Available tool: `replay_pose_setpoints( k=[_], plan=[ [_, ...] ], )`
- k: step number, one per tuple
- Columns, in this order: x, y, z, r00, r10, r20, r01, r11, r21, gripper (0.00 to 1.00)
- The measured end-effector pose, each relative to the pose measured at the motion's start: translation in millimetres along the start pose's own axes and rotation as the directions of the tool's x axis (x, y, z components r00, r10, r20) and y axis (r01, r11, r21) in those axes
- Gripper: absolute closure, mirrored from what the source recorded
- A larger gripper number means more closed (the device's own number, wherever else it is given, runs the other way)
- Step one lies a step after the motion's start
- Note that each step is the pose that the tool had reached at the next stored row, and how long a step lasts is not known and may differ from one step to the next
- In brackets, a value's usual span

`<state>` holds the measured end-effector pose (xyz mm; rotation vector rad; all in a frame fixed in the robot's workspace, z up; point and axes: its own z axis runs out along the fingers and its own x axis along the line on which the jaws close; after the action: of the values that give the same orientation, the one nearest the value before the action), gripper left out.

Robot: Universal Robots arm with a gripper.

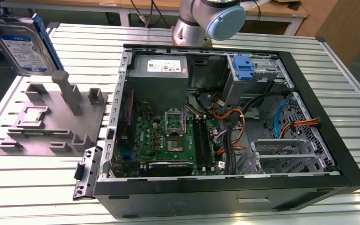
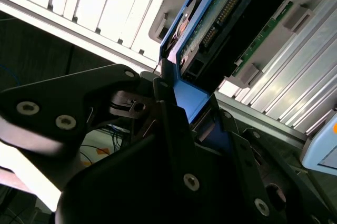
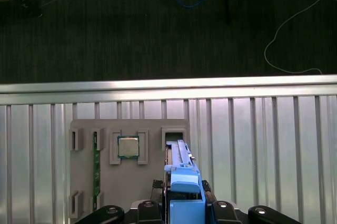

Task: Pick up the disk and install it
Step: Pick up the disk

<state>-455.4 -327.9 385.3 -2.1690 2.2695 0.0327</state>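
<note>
Fingers (image 2: 169, 109) are clamped on the blue frame (image 3: 185, 187) of the one disk (image 1: 20, 44), which hangs upright in open air near the counter's (image 1: 330, 61) edge at the exterior view's left, above one grey fixture plate (image 1: 55, 117). One square chip (image 3: 128, 146) lies in that plate. One open computer case (image 1: 330, 140) stands clear of the disk toward the exterior view's right.

A computer case (image 1: 230, 193) lies on the desk (image 1: 36, 187) — a holder block (image 1: 54, 123) beside it, toward the exterior view's left. The disk (image 1: 21, 47) hangs above that block.
</note>
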Motion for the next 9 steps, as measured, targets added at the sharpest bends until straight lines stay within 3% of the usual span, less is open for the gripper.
replay_pose_setpoints(
  k=[5, 6, 9],
  plan=[
    [0.0, 0.0, -1.2, 1.0, 0.0, 0.0, 0.0, 1.0, 0.0, 0.64],
    [-0.1, 0.1, -6.3, 1.0, 0.0, 0.0, 0.0, 1.0, 0.0, 0.64],
    [-0.1, 0.1, -7.4, 1.0, 0.0, 0.0, 0.0, 1.0, 0.0, 0.64]
  ],
)
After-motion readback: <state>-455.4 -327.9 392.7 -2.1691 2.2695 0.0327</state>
